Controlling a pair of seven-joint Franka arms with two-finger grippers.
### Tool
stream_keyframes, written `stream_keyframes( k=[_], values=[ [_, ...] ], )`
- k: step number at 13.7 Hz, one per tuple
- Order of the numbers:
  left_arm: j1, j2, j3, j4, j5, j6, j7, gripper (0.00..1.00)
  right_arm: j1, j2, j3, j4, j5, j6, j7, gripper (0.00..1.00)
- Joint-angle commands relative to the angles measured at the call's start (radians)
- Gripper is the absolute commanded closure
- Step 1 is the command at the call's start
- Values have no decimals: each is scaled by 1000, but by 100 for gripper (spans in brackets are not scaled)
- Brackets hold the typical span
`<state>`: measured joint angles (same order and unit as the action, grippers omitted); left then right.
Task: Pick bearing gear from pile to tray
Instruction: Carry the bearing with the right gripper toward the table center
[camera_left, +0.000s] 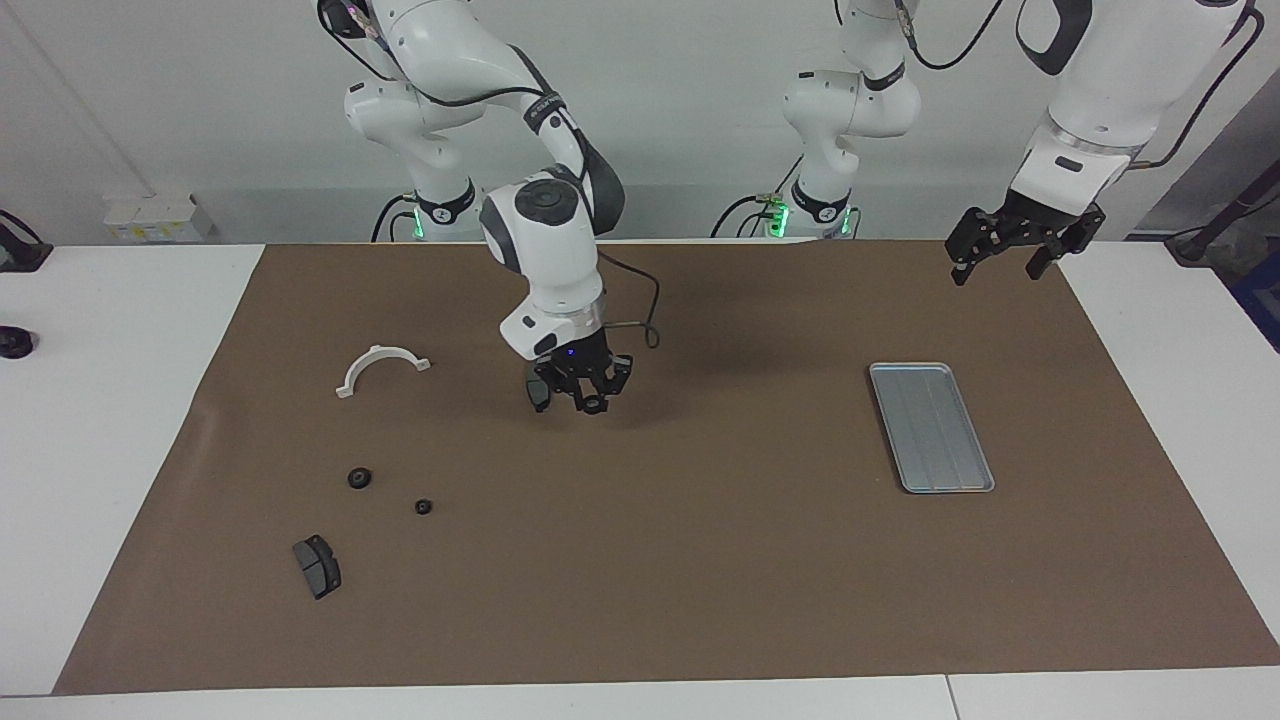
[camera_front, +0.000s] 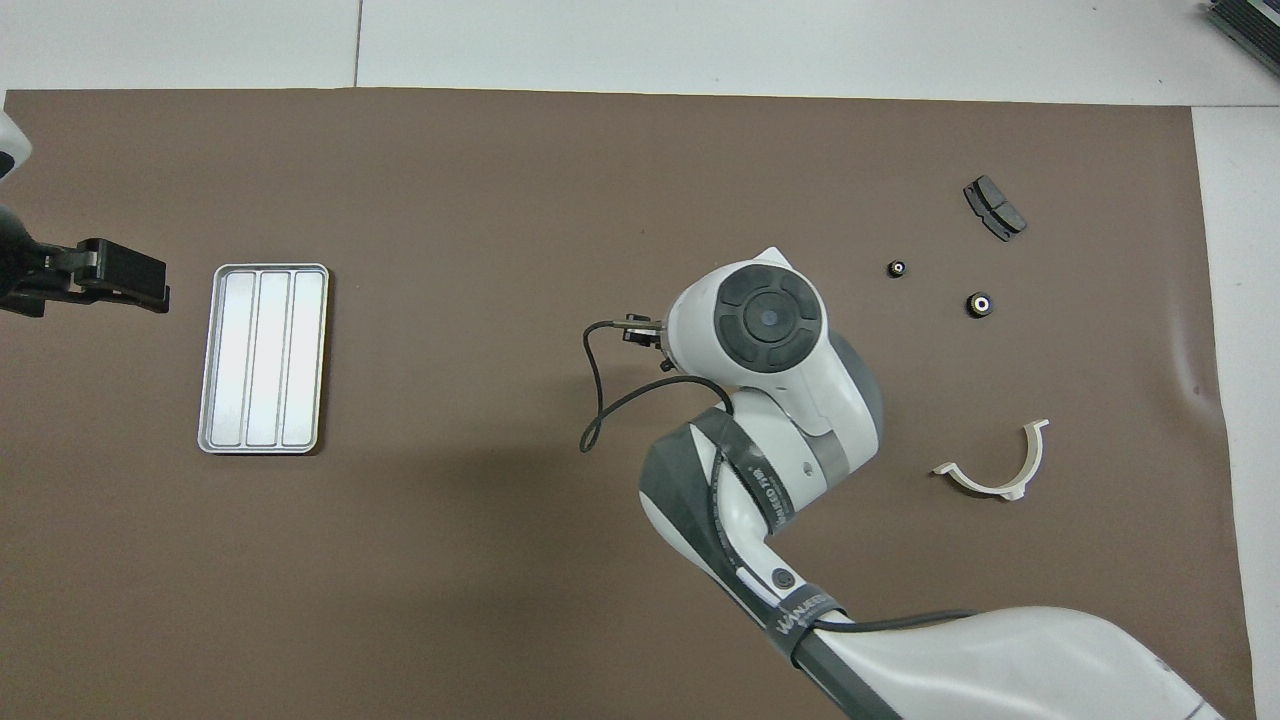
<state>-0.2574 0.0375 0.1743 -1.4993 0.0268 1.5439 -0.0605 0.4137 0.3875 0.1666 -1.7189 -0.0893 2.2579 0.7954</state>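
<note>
The right gripper (camera_left: 594, 403), fingers pinching a small black gear (camera_left: 595, 406), hangs toward the pile's end from the tray (camera_left: 931, 426), while the left gripper (camera_left: 1003, 262) waits wide apart.

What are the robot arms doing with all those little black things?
The right gripper is up over the brown mat, shut on a small black gear, with the empty tray at the left arm's end of the table. Two more gears, brake pads and a white half-ring lie loose. The left gripper waits open near the tray.
</note>
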Motion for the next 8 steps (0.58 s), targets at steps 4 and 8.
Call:
stream_keyframes(
  k=[4, 8],
  values=[
    [6, -22, -7, -29, 15, 12, -5, 0, 134, 278, 2, 364, -102, -95, 182, 100],
    [4, -22, -7, -29, 15, 15, -7, 0, 154, 306, 4, 374, -102, -58, 188, 100]
  ],
)
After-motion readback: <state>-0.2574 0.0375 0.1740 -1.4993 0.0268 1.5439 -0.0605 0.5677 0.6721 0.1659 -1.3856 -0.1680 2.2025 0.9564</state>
